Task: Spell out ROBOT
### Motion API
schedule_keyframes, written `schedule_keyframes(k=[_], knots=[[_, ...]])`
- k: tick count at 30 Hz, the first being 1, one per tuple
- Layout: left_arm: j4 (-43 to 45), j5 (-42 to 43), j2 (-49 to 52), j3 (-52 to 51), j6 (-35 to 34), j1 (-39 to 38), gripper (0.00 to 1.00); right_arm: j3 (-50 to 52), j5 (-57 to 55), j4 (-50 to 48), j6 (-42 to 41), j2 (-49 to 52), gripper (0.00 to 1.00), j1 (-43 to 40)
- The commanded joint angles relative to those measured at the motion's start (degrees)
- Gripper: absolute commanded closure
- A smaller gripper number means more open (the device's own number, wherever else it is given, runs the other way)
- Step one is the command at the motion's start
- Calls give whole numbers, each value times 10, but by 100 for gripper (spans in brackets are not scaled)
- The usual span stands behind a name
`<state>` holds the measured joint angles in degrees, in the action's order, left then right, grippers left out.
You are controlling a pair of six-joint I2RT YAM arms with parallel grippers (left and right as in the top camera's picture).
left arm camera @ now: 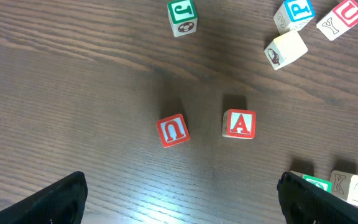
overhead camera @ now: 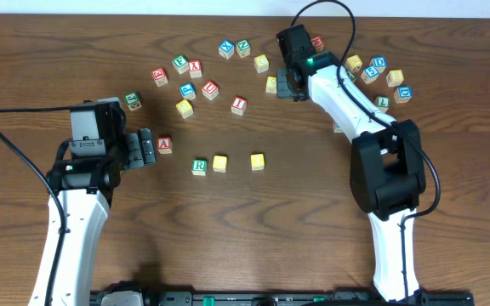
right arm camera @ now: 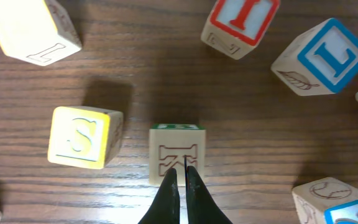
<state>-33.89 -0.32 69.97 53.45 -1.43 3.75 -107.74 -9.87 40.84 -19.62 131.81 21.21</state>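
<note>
A green R block and two yellow blocks stand in a row at mid-table. My left gripper is open and empty, just left of a red A block. In the left wrist view the open fingers frame bare wood below the A block and a red block with a U-shaped letter. My right gripper is at the back among loose blocks. Its fingers are shut, tips at the near face of a green-topped K block, beside a yellow S block.
Loose letter blocks are scattered across the back, several to the left and several by the right arm. The right wrist view shows a red I block and a blue L block. A green J block lies ahead of the left gripper.
</note>
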Motion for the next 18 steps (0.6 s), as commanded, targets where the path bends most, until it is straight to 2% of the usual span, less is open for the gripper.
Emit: schedule_keyframes(k=[1, 18], knots=[[1, -1, 0, 16, 3, 3, 4, -13, -5, -1, 10, 3, 99, -5], [1, -1, 0, 16, 3, 3, 4, -13, -4, 12, 10, 3, 99, -4]])
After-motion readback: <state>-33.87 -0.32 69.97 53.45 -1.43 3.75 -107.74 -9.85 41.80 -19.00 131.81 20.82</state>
